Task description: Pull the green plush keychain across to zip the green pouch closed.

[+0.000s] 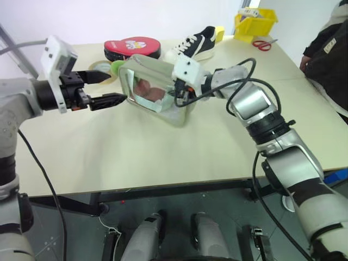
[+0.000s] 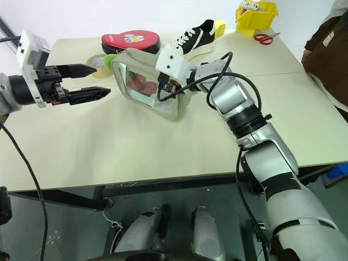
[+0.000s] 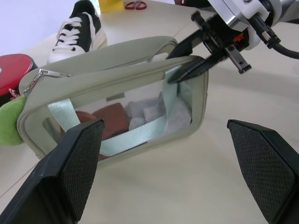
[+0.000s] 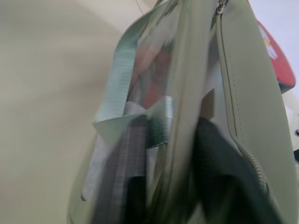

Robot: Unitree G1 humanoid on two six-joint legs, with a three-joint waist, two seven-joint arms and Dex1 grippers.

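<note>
The right gripper point(image 3: 196, 58) is clamped on the green pouch's point(image 1: 155, 89) right end. The left gripper point(image 1: 103, 89), jaws apart, sits just beside the green plush keychain point(image 3: 10, 122) at the left end.

Bright, even daylight — soft shadows, right wrist view blurred.

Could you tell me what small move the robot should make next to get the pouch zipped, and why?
Probably bring the open left gripper onto the green plush keychain. The right gripper is already shut on the green pouch at its far end, bracing it, while the keychain hangs free at the end nearer the left gripper.
</note>
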